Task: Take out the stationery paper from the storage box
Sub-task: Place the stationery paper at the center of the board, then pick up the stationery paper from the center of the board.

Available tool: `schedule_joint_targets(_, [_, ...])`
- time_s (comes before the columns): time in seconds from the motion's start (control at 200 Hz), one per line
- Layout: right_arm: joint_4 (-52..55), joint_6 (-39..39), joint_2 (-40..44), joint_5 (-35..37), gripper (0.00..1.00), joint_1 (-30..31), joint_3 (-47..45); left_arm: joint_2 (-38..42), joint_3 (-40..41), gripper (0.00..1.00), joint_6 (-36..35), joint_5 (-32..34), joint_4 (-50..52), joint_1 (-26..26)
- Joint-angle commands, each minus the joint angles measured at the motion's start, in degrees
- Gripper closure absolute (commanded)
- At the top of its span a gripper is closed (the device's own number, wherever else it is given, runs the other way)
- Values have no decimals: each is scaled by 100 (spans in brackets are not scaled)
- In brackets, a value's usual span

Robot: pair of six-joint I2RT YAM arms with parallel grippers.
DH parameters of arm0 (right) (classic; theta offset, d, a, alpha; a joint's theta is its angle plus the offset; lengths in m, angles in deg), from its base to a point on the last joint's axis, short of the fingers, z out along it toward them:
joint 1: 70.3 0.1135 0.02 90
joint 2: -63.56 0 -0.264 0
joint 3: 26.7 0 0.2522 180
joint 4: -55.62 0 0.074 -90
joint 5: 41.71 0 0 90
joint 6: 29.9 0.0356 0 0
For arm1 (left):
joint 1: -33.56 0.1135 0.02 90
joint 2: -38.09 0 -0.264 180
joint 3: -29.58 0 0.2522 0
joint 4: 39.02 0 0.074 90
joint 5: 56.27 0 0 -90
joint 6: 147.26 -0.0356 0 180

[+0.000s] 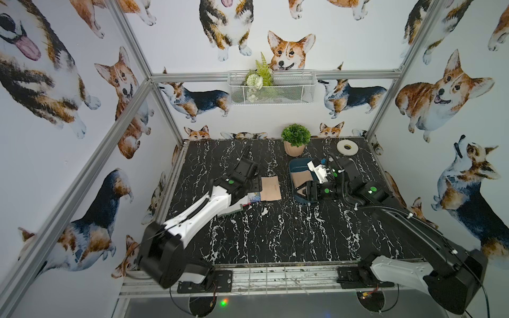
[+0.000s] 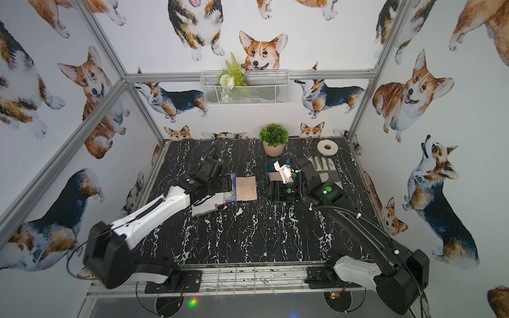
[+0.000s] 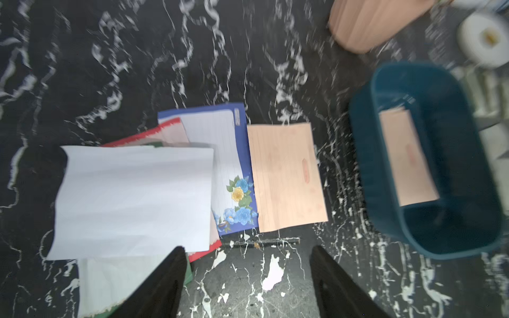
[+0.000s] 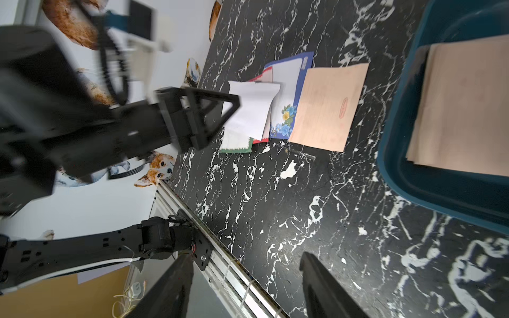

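seemingly finishing a drop-off, hovering the left claw [image 3: 248,247], spread empty, over stationery paper [image 3: 286,176] beside the storage box [image 3: 366,176]; next needing the right claw [image 4: 246,256], also spread empty, pinching peach sheets [image 4: 462,110] inside it.

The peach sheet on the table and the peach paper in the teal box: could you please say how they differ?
The loose sheet lies on the black table, outside the storage box; the boxed paper lies inside it. The loose sheet looks single, while the boxed paper shows several stacked edges. The loose sheet adjoins a navy-floral sheet; the boxed paper lies alone. Both are peach-tan with a red mark.
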Motion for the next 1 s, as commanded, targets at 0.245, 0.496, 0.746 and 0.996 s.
schedule_joint_targets(0.245, [-2607, 1017, -2185, -1100, 33, 257, 571, 3483, 1155, 16, 559, -318, -122, 182])
schedule_joint_targets(0.496, [-2913, 1282, -3984, -751, 41, 512, 1580, 4428, 1027, 16, 573, -99, 749, 177])
schedule_joint_targets(0.746, [-1824, 730, -5331, -139, 42, 733, 3114, 4969, 1027, 16, 760, -261, 1079, 180])
schedule_joint_targets(0.996, [-1360, 657, -6068, 91, 44, 864, 3755, 5208, 1027, 16, 793, -257, 1338, 182])
